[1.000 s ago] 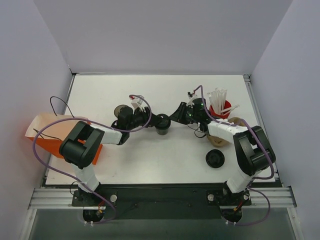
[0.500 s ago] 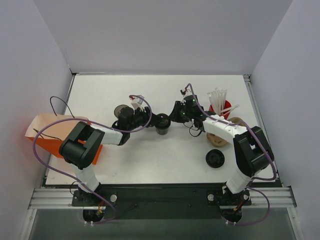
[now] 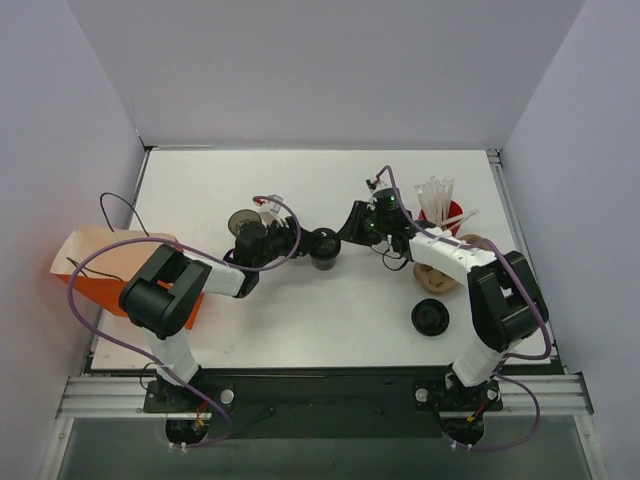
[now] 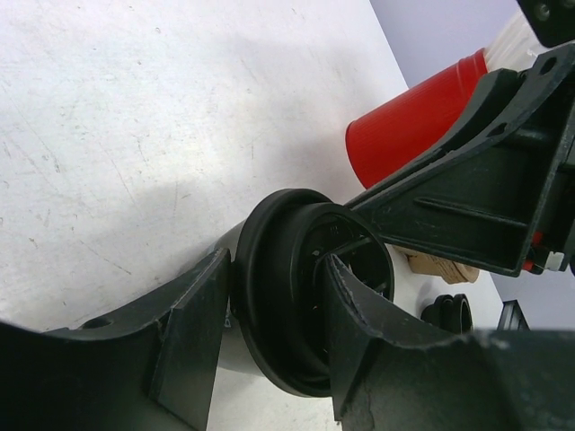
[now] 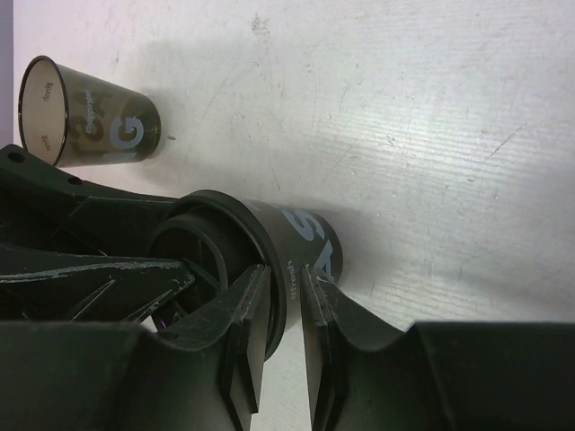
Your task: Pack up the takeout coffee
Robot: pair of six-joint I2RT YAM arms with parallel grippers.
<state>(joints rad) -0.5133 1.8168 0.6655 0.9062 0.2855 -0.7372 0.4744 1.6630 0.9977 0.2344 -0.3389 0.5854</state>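
Takeout coffee (image 5: 310, 247): small dark see-through cup with pale lettering on the side and a round black lid (image 4: 278, 305) with a raised rim. I see it standing on the white table (image 3: 300, 320), about mid-table, between the two arms' tips.

Both arms are stretched low over the table and meet at the cup. The left arm reaches in from the left with its wrist low. The right arm comes from the right side, its forearm running past the red cup (image 4: 413, 117).

Left gripper (image 4: 274, 269): jaws about half apart, one finger (image 4: 193, 332) against the lid's edge and the other across the far side of the lid. I read this as a hold on the lidded top.

Right gripper (image 5: 285, 269): jaws nearly together with only a thin gap, and the lid's rim sits in that gap between the two pads. It is at the rim; I can't tell whether it is gripping it, or how firmly.

Nearby:
- A lidless dark cup (image 5: 99, 126) stands just behind the left gripper, apart from the coffee.
- A loose black lid disc (image 3: 430, 318) lies well apart, near the right arm's base side.
- An orange bag (image 3: 95, 270) sits at the table's left edge.
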